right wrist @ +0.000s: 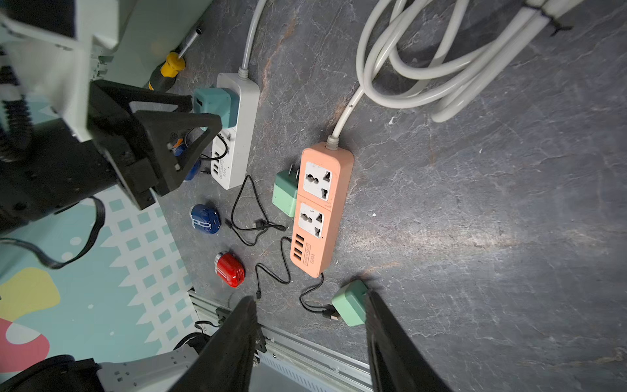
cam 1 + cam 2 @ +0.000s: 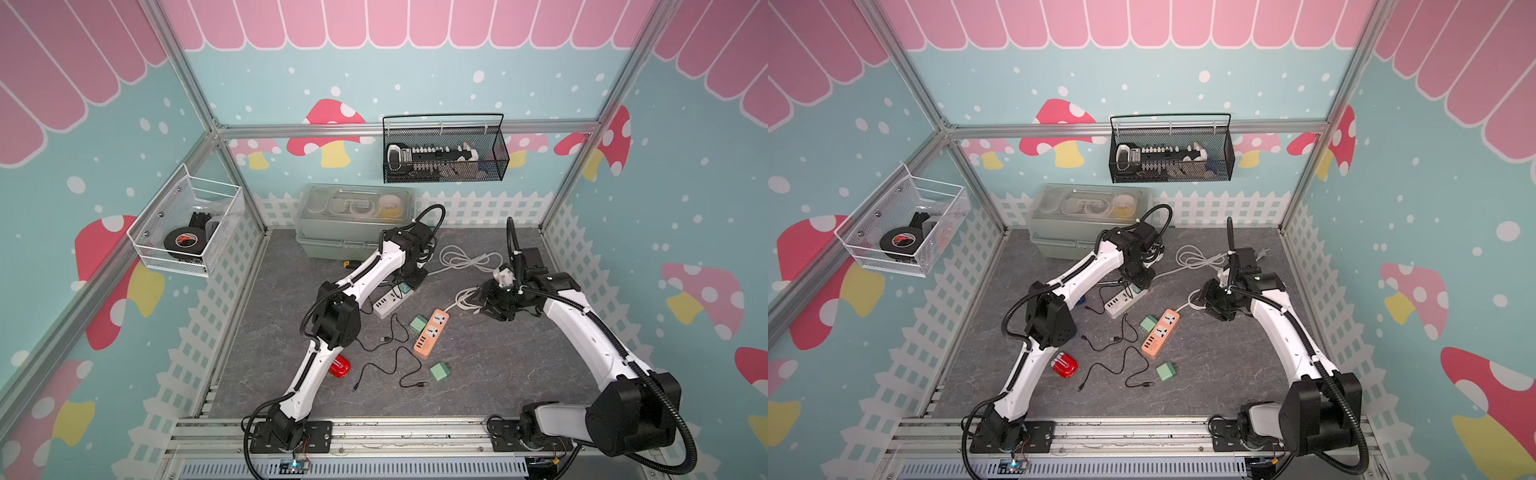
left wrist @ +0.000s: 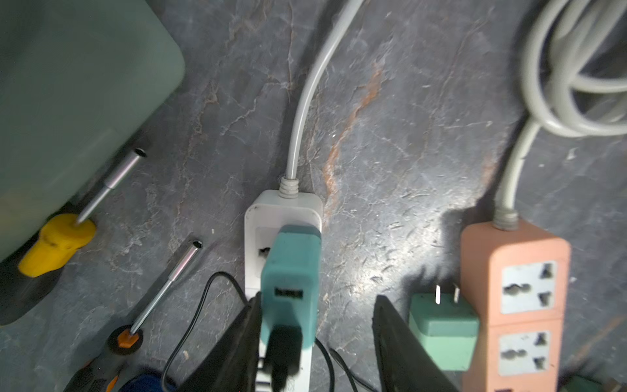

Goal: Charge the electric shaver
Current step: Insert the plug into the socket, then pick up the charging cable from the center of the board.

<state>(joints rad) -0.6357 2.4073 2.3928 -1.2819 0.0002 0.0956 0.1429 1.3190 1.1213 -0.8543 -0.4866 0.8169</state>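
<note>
teal adapter (image 3: pixel 291 271) stands upright in the white strip (image 3: pixel 283 210), between the parted left jaws; right jaws, parted and empty, hang well apart from that strip

Red shaver (image 2: pixel 342 367) — half hidden behind left arm (image 2: pixel 308 374); storage box (image 3: pixel 68 101) blurred.

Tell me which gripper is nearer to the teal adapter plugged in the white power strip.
Left. The left gripper straddles the teal adapter, its jaws on either side. The right gripper hovers well apart from it, beyond the orange power strip.
</note>
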